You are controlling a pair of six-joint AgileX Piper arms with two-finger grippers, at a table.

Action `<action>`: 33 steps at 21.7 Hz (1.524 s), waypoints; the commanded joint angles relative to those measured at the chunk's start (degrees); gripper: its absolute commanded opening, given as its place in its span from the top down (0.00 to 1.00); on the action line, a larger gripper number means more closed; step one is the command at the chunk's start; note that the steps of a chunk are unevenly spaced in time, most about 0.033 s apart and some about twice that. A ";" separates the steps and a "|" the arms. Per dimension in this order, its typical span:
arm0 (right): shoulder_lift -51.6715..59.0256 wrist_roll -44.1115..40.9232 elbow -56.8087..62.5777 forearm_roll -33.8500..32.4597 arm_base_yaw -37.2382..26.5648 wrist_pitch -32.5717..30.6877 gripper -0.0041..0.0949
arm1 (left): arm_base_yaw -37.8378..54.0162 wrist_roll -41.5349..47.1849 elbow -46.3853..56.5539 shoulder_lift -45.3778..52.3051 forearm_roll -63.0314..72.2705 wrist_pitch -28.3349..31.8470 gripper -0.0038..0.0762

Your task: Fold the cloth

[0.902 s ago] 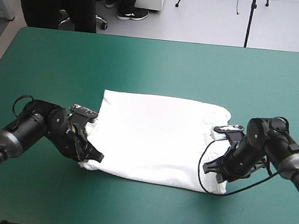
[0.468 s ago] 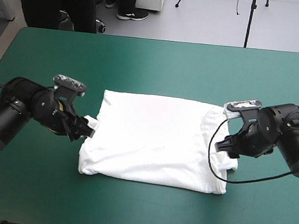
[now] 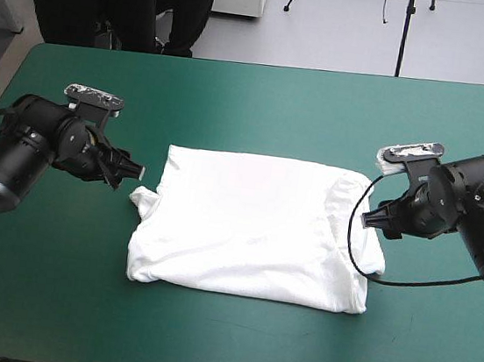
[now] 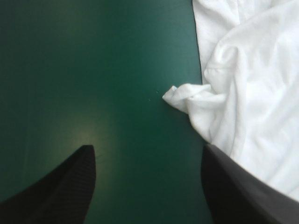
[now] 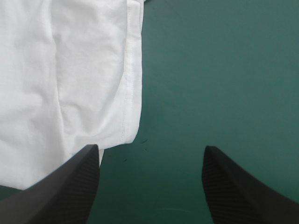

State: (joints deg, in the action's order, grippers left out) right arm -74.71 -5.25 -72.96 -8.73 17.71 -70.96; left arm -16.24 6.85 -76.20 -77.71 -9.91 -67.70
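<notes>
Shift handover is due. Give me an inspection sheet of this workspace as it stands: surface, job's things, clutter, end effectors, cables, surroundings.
surface: teal-green table cover, flat and smooth.
job's things: white short-sleeved T-shirt, a folded, roughly rectangular bundle lying mid-table; a twisted corner sticks out on its left side.
clutter: nothing seen.
end effectors: left end effector open and empty, with the twisted corner ahead of it; right end effector open and empty, with the T-shirt's hemmed edge ahead of it.
cables: nothing seen besides the robot's own.
surroundings: a person in dark clothes, a white cabinet and a black tripod stand behind the table.
</notes>
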 commanded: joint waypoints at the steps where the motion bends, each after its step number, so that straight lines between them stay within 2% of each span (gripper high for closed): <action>1: 1.69 0.05 -1.72 -0.93 0.03 0.52 0.35 | 2.01 -0.99 -1.79 -2.73 3.05 5.73 0.36; 6: 1.69 0.26 -1.72 -0.93 0.03 0.52 0.35 | 2.20 -1.62 -1.02 -14.38 5.64 7.54 0.36; 14: 1.69 0.45 -1.72 -1.52 0.03 0.99 0.35 | 3.12 -1.92 1.58 -21.18 6.31 12.27 0.36; 16: 1.69 0.49 -1.72 -1.39 0.03 1.00 0.35 | 3.12 -2.98 1.58 -22.67 8.50 12.88 0.42; 18: 1.69 0.49 -1.72 -1.39 0.03 1.00 0.35 | 3.12 -3.67 1.58 -23.95 10.65 12.88 0.54; 21: 1.69 0.49 -1.72 -1.39 0.03 0.79 0.37 | 3.12 -3.67 1.58 -24.35 10.28 12.26 0.78; 24: 1.69 0.49 -1.72 -1.39 0.03 0.79 0.38 | 3.12 -3.67 1.38 -23.36 10.30 11.73 0.96; 30: 1.69 0.49 -1.72 -1.16 0.03 0.79 0.39 | 2.06 -3.57 -2.39 -16.93 11.30 9.29 0.96; 33: 1.69 0.49 -1.72 -1.03 0.03 0.79 0.39 | 0.70 -4.89 -3.89 -13.97 17.28 9.54 0.96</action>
State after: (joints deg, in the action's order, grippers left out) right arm -74.71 -5.25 -72.96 -8.72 17.71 -71.00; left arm -14.29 2.83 -77.84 -95.87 3.08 -58.76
